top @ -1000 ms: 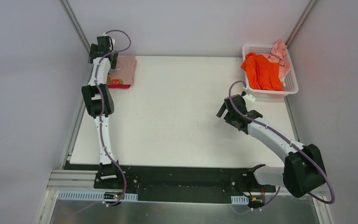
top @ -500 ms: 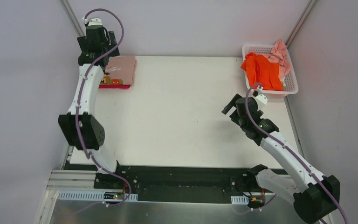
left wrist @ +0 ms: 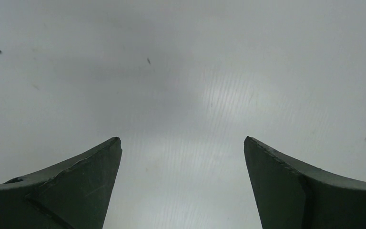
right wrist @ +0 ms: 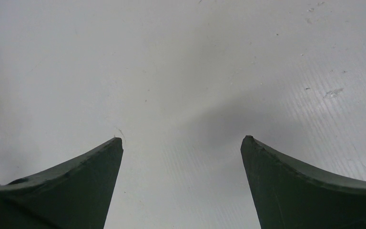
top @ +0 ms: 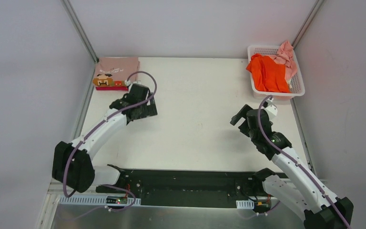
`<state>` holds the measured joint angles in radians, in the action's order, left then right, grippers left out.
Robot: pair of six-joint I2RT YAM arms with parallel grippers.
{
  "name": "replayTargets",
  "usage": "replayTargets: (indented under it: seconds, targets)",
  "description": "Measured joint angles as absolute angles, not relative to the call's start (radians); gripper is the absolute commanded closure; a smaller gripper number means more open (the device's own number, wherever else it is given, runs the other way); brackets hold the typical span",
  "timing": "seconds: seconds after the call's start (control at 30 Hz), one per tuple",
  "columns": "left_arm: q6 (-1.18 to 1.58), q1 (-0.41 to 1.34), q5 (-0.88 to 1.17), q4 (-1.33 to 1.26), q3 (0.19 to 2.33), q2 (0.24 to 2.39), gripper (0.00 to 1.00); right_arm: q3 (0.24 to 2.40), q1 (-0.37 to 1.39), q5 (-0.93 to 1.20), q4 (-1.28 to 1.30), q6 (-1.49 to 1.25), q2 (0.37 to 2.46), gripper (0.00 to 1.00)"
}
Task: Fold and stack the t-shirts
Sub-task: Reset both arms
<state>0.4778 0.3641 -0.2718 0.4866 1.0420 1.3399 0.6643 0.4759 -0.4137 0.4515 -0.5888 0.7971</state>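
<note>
White worktop (top: 195, 95) inside grey enclosure walls. Your folded stack sits in the far-left corner. The dusty-pink beige t-shirt (top: 121, 66) is on top, with a cartoon print along its near edge. The crimson-magenta t-shirt (top: 119, 88) is under it, and only its near edge shows.

In the far-right corner, the white lattice basket (top: 276, 97) holds the other two. The bright orange t-shirt (top: 268, 74) is crumpled inside. The pale pink t-shirt (top: 287, 53) is bunched behind it and rises above the far rim.

Left fingers (left wrist: 76, 186) are spread wide with nothing between them. They hang over bare worktop, near the stack on its near-right side and clear of it.

Right fingers (right wrist: 305, 186) are spread wide and hold nothing. They sit over bare worktop near the basket's near-left corner, apart from it.

Both wrist views show only worktop in the gap.
</note>
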Motion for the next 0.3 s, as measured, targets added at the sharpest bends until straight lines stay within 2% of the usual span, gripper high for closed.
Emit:
replayTargets:
  seconds: [0.13, 0.3]
  targets:
    - [0.572, 0.47, -0.281, 0.51, 0.865, 1.195, 0.01, 0.63, 0.476, -0.417, 0.45, -0.584, 0.79, 0.01]
    - [0.645, 0.479, -0.304, 0.512, 0.743, 1.041, 0.01, 0.59, 0.476, -0.438, 0.428, -0.578, 0.784, 0.01]
